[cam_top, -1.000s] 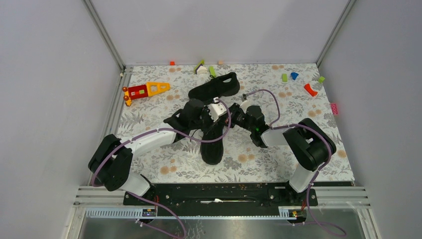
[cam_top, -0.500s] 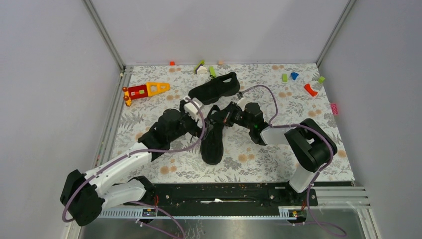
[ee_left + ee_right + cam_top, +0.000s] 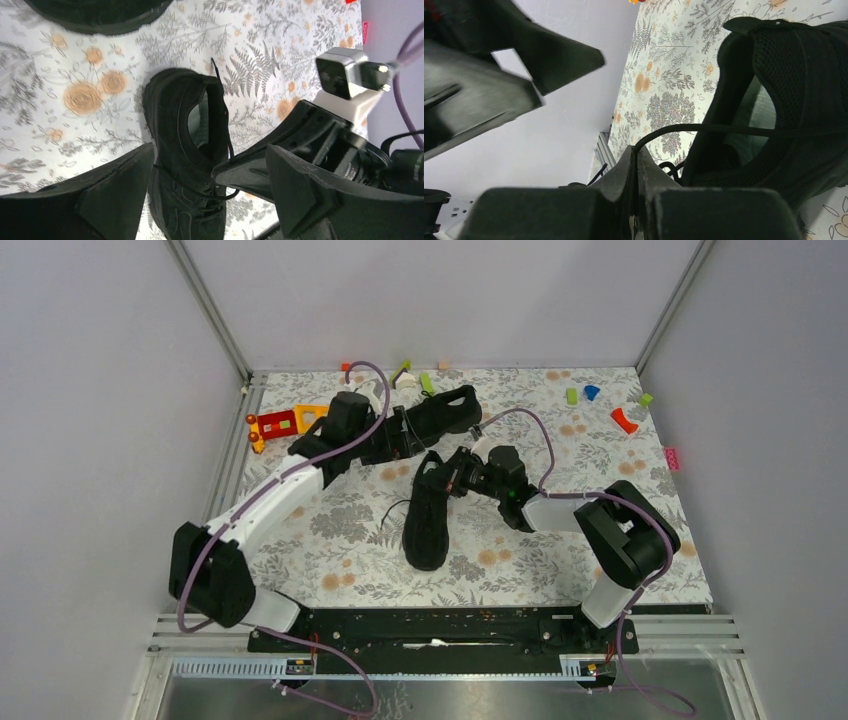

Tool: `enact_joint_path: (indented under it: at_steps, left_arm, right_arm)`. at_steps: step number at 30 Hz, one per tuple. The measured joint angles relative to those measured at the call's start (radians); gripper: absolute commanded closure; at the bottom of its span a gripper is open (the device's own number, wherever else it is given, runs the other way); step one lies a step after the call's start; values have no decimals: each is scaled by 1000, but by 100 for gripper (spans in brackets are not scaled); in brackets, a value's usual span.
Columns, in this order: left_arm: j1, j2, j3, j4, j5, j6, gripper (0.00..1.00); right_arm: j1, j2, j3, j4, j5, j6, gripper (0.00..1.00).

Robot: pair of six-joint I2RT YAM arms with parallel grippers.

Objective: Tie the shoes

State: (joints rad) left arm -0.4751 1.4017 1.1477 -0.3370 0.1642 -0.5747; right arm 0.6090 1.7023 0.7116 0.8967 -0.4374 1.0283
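Observation:
Two black shoes lie on the floral mat: the near shoe (image 3: 428,515) points toward me and the far shoe (image 3: 432,412) lies across behind it. My right gripper (image 3: 457,476) sits at the near shoe's heel opening, shut on a thin black lace (image 3: 704,128) that runs in a slack curve across the shoe (image 3: 789,95). My left gripper (image 3: 408,440) hovers open between the two shoes, nothing in it. In the left wrist view its fingers (image 3: 107,192) straddle the near shoe (image 3: 182,165), with the right gripper's fingertips (image 3: 245,172) at the laces. A loose lace end (image 3: 392,512) trails left.
A red and yellow toy (image 3: 290,422) lies at back left. Small blocks are scattered at the back: orange (image 3: 346,367), green (image 3: 571,395), blue (image 3: 591,392), red (image 3: 623,420). A pink piece (image 3: 672,457) sits at the right edge. Grey walls enclose the mat.
My left gripper opened and let go at the near shoe, swung out to the left, then moved back beside the far shoe. The right gripper stayed shut on the lace.

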Motion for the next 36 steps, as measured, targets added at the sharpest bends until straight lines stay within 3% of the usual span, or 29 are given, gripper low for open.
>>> enact_joint_path:
  at_steps: [7,12,15,21,27,31,36]
  left_arm:
    - [51,213,157,-147,189,-62,27]
    - [44,297,180,-199,312,-74,27]
    - [36,310,180,-206,338,-76,29]
    - [34,322,180,-207,370,-77,47]
    - [30,327,182,-208,380,-76,49]
    - [29,341,188,-209,389,-77,61]
    - [26,350,189,-212,402,-72,91]
  right_arm:
    - [11,-12,12,-31,1,-40,100]
    - [12,-13,16,-50,1,-55,100]
    - [15,-13,18,-56,-2,-60,100]
    - [27,-13,20,-79,-2,-65,100]
    - [33,-13,20,-84,-2,-68,100]
    - [33,-15,20,-84,-2,-71,100]
    - [34,-23,20,-81,-2,-76,100]
